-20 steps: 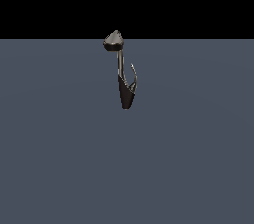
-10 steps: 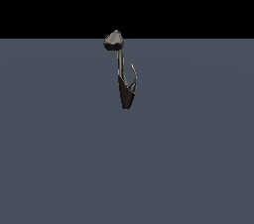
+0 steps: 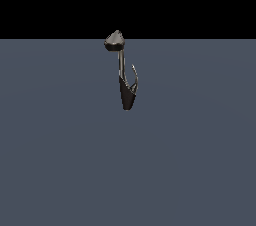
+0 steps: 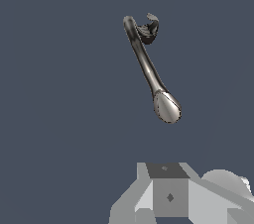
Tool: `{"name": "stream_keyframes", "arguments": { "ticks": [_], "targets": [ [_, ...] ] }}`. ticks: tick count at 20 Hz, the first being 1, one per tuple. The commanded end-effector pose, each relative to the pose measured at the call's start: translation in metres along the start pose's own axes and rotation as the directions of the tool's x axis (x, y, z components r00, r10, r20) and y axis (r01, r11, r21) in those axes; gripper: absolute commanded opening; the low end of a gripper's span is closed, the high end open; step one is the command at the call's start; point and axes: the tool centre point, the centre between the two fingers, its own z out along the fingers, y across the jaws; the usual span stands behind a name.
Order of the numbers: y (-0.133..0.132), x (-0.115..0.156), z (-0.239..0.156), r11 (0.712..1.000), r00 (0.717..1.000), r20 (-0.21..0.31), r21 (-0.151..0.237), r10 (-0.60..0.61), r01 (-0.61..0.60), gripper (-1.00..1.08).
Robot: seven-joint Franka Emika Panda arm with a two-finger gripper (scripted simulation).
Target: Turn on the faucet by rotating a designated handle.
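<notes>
**Faucet well clear of our gripper**

We see the faucet (image 3: 122, 72) standing alone on the grey floor (image 3: 60, 160), its handle (image 3: 134, 77) curving up on the exterior view's right. Our gripper (image 4: 171, 196) sits well apart from it; we cannot tell the finger spread.

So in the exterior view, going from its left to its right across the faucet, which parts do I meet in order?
Grey pointed head → thin upright stem → thin curved handle. The black tapered base sits under both stem and handle, so it has no clear place in the order.
</notes>
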Motion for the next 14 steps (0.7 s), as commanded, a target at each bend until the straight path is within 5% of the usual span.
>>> {"name": "stream_keyframes", "arguments": {
  "ticks": [1,8,14],
  "targets": [
    [-0.005,0.019,0.009,0.997,0.997,0.024,0.029,0.067,-0.068,-1.0],
    [-0.015,0.074,0.038,0.961,0.963,0.101,0.092,0.251,-0.26,-1.0],
    [-0.017,0.121,0.068,0.896,0.899,0.177,0.126,0.401,-0.425,-1.0]
  ]
}}
